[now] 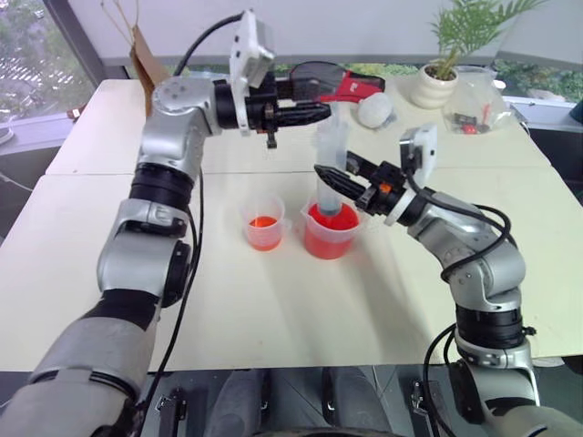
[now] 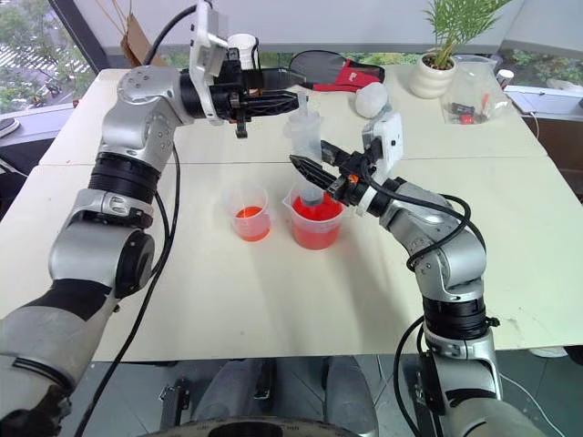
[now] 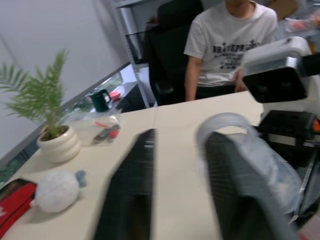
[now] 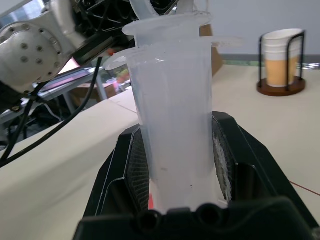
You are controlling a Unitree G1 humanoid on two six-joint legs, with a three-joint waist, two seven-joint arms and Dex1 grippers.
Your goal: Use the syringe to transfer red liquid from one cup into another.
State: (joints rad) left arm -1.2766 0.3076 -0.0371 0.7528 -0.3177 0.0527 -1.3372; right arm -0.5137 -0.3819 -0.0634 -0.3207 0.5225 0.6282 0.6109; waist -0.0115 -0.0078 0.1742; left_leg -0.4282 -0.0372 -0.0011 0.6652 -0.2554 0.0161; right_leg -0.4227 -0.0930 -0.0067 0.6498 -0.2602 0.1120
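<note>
The syringe (image 1: 330, 146) stands upright with its tip down in the wider cup (image 1: 328, 235), which holds red liquid (image 1: 330, 238). My right gripper (image 1: 332, 182) is shut on the syringe's clear barrel (image 4: 172, 125), one finger on each side. The small cup (image 1: 264, 226) stands just left of the wide one, with a little red liquid in its bottom. My left gripper (image 1: 321, 113) points level towards the plunger's top. In the left wrist view its fingers (image 3: 130, 190) stand apart, and the plunger's ring (image 3: 220, 122) shows at the tip of one of them.
On the far side of the table (image 1: 273, 309) are a potted plant (image 1: 435, 82), a white fluffy ball (image 1: 373, 111), a red and black case (image 1: 332, 82) and a plastic bag (image 1: 474, 109). A stack of paper cups in a holder (image 4: 282, 60) stands at the back. A person (image 3: 225, 40) sits beyond the table.
</note>
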